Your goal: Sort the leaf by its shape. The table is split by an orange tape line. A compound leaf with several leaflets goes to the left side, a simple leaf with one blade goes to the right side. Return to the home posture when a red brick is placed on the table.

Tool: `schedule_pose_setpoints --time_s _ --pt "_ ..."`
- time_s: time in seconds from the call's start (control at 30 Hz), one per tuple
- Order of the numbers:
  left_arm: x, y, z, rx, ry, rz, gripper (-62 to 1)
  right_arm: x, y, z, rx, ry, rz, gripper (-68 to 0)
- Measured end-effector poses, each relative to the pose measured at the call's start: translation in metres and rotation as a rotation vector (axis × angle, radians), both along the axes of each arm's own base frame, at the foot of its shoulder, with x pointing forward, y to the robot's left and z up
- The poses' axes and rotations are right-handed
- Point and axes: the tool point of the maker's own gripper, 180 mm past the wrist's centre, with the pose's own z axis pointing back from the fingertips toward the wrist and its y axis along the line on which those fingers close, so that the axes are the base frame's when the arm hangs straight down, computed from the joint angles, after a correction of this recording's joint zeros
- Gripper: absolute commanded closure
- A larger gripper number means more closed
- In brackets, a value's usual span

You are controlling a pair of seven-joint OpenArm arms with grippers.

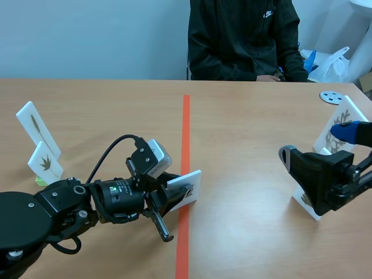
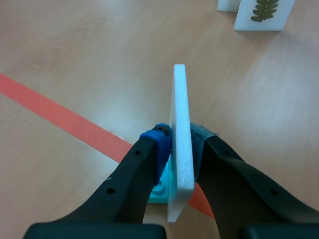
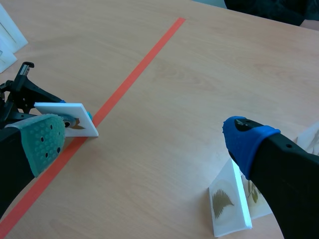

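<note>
My left gripper [image 1: 174,197] is shut on a white leaf card [image 1: 186,189] that stands tilted right on the orange tape line [image 1: 185,133]. In the left wrist view the card [image 2: 180,134] is edge-on between the blue pads [image 2: 158,139], with a cyan base [image 2: 160,191] under it. The right wrist view shows the same card [image 3: 67,115]; its leaf is mostly hidden. My right gripper [image 1: 318,145] hangs open over the right side, nothing between its fingers [image 3: 244,142].
Two leaf cards [image 1: 36,131] [image 1: 45,161] stand at the far left. At the right stand a card with a frond [image 1: 340,128] and one below my right gripper [image 3: 227,199]. A person [image 1: 244,40] sits across the table. A grey disc [image 1: 331,97] lies back right.
</note>
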Motion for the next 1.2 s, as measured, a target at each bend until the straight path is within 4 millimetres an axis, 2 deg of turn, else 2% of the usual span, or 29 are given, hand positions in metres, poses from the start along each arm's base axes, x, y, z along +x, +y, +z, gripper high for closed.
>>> schedule_pose_setpoints --time_s 0.1,0.23,0.4,0.57,0.7,0.8,1.03,1.2 --pt "-0.001 0.004 0.010 -0.022 0.015 0.022 -8.4 0.000 0.000 0.000 0.001 0.000 0.000 -67.9" --pt "0.001 0.014 0.043 -0.102 0.011 0.083 -8.4 0.000 0.000 0.000 0.000 0.000 0.000 -67.9" --pt "0.006 0.043 0.085 -0.186 -0.013 0.205 -8.5 0.000 0.000 0.000 0.000 0.000 0.000 -67.9" --pt "-0.005 0.074 0.109 -0.263 -0.017 0.326 -8.5 0.000 0.000 0.000 0.001 -0.001 0.000 -67.9" --pt "-0.019 0.097 0.114 -0.270 -0.015 0.401 -8.4 0.000 0.000 0.000 0.001 -0.001 0.000 -67.9" --pt "-0.024 0.116 0.111 -0.261 -0.007 0.465 -8.5 0.000 0.000 0.000 0.001 -0.001 0.000 -67.9" --pt "-0.020 0.167 0.098 -0.215 -0.014 0.706 -8.5 0.000 0.000 0.000 0.001 -0.001 0.000 -67.9" --pt "-0.015 0.194 0.095 -0.201 -0.034 0.843 -8.5 0.000 0.000 0.000 0.001 0.000 0.000 -67.9"
